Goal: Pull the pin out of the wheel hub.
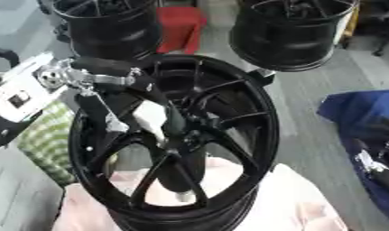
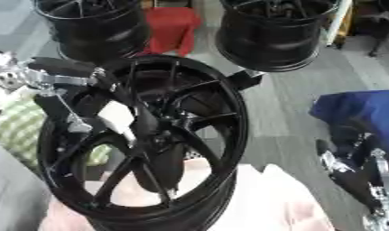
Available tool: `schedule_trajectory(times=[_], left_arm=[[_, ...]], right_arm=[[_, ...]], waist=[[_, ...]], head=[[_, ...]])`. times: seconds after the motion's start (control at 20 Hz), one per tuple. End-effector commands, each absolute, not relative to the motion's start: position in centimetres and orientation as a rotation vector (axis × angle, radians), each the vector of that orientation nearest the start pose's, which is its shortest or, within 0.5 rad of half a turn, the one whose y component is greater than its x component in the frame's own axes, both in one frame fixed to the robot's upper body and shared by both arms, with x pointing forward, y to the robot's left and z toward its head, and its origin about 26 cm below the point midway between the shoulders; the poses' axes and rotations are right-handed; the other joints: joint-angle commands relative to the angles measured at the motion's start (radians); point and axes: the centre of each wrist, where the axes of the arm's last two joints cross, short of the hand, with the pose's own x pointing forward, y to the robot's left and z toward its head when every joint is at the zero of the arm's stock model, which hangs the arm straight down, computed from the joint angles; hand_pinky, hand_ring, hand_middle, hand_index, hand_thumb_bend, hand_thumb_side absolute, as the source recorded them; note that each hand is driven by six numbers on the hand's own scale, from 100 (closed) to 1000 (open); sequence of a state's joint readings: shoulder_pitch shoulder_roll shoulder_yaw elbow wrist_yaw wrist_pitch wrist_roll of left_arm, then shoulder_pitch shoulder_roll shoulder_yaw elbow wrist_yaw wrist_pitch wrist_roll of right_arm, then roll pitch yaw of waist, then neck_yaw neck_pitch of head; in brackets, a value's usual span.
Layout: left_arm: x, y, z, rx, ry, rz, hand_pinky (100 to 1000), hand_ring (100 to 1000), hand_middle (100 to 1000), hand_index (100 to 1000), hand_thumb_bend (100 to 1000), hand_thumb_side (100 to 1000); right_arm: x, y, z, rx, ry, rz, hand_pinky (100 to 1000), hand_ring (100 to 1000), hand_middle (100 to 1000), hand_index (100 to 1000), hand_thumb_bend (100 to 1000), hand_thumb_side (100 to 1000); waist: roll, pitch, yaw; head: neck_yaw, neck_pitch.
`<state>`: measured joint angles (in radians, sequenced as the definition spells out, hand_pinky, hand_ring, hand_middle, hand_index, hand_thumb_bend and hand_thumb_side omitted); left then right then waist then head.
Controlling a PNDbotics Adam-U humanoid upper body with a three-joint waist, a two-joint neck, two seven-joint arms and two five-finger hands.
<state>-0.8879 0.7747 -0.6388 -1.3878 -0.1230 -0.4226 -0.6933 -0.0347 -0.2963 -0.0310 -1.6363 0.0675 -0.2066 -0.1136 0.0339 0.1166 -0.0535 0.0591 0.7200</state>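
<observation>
- Shiny black round metal wheel hub [image 1: 229, 117]
- Soft pink cloth [image 1: 300, 203] under it
- Green and white checked cloth [image 1: 43, 140]
- Red cloth [image 1: 181, 27]
- Dark blue cloth [image 1: 359, 115]
- Grey floor [image 1: 307, 90]

The robot's left hand [image 1: 154, 115] is black with shiny silver joints, thin silver rods and a white patch; its right hand [image 2: 351, 173] looks alike.

The left hand [image 1: 162, 119] covers the wheel hub [image 1: 189, 135] centre, hiding any pin. The right hand [image 2: 351, 173] is cut off at the frame's lower right, its fingers unclear.
</observation>
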Motion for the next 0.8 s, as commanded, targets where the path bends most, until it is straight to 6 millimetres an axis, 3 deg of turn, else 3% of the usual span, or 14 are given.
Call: schedule_trajectory(times=[0.05,0.45,0.8], left_arm=[[41.3,25.2,23.7,0.038,-1.404,-2.448,830,691,597,800,243,190],[41.4,24.4,23.6,-0.044,-1.459,-2.372,795,574,462,683,219,247],[41.2,23.2,24.5,-0.12,-1.53,-2.295,728,460,319,562,132,244]], right_arm=[[28.7,-32.3,4.5,-0.378,-1.9,0.227,565,723,761,930,369,323],[28.7,-32.3,4.4,-0.376,-1.898,0.224,564,723,761,930,370,323],[28.6,-32.3,4.3,-0.375,-1.897,0.222,564,723,761,930,369,324]], waist=[[-0.003,-0.011,0.001],[-0.004,-0.009,0.001],[-0.005,-0.009,0.002]], head=[[0.001,0.003],[0.001,0.005],[-0.001,0.006]])
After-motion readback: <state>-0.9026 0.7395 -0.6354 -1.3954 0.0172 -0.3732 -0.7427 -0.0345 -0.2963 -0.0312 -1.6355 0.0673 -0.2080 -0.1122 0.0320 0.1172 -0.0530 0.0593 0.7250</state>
